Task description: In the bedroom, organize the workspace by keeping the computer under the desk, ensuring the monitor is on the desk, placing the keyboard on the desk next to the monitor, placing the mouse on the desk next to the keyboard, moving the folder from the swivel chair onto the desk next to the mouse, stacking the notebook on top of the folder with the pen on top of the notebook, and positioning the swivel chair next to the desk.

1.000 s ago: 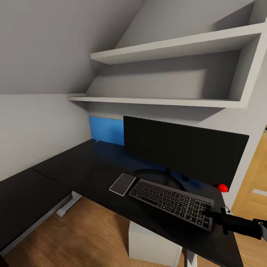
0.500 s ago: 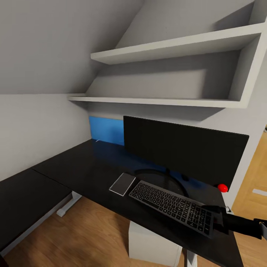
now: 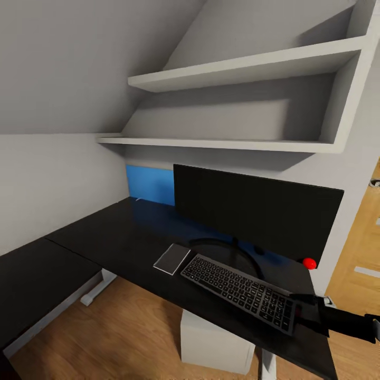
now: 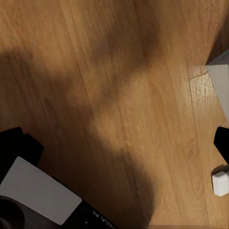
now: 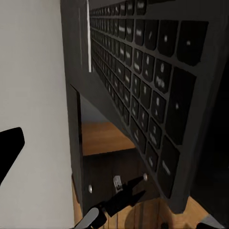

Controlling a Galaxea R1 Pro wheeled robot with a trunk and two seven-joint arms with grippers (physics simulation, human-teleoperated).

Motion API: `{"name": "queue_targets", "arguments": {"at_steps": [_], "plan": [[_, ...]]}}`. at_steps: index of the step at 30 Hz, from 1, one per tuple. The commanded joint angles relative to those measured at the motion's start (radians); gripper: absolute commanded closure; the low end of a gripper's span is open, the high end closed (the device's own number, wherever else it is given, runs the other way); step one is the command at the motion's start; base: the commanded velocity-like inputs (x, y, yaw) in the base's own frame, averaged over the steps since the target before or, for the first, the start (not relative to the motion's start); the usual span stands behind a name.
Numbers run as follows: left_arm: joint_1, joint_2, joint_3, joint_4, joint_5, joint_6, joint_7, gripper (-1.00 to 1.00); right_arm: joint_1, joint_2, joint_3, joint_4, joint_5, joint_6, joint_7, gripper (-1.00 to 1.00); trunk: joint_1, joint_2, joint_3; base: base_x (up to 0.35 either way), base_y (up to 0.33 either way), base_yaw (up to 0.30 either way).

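The black monitor (image 3: 256, 211) stands on the black desk (image 3: 105, 237), a red dot (image 3: 309, 262) at its lower right corner. Just in front of it lies the silver-grey keyboard (image 3: 237, 291) with dark keys, angled toward the desk's front edge. My right gripper (image 3: 312, 312) straddles the keyboard's right end; in the right wrist view the keyboard (image 5: 143, 95) sits between the widely spread fingertips (image 5: 10, 150). The white computer (image 3: 214, 343) stands on the floor under the desk. My left gripper (image 4: 114, 143) hangs open over bare wooden floor (image 4: 119, 71).
A small flat grey rectangle (image 3: 172, 258) lies left of the keyboard. A blue wall panel (image 3: 150, 184) sits behind the monitor, with two white shelves (image 3: 237, 68) above. A wooden door (image 3: 361, 253) is at the right. A pale desk leg (image 5: 117, 200) shows below the keyboard.
My right gripper has stayed at the keyboard's right end. The head camera has shifted slightly, so the whole scene sits a little further left.
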Motion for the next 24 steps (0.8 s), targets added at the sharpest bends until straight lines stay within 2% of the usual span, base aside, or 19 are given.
{"name": "queue_targets", "arguments": {"at_steps": [1, 8, 17, 24], "plan": [[0.0, 0.001, -0.008, -0.003, 0.01, 0.001, 0.009, -1.0, -0.001, -0.001, -0.004, 0.008, -0.008, 0.004, -0.014, -1.0, 0.0, -0.001, -0.001, -0.113, -0.069, 0.0], [0.0, 0.001, -0.009, -0.003, 0.01, 0.001, 0.008, -1.0, -0.001, -0.002, -0.062, 0.019, -0.008, 0.004, -0.065, -1.0, 0.0, -0.001, -0.001, -0.037, -0.023, 0.0], [0.001, 0.0, -0.009, -0.003, 0.01, 0.001, 0.011, -1.0, -0.003, -0.014, -0.1, 0.021, -0.01, 0.003, -0.089, -1.0, 0.0, -0.001, -0.001, -0.004, -0.002, 0.0], [0.001, 0.0, -0.009, -0.003, 0.01, 0.001, 0.012, -1.0, -0.003, -0.012, -0.133, 0.014, -0.008, 0.001, -0.09, -1.0, 0.0, -0.001, -0.001, 0.0, 0.0, 0.0]]}}
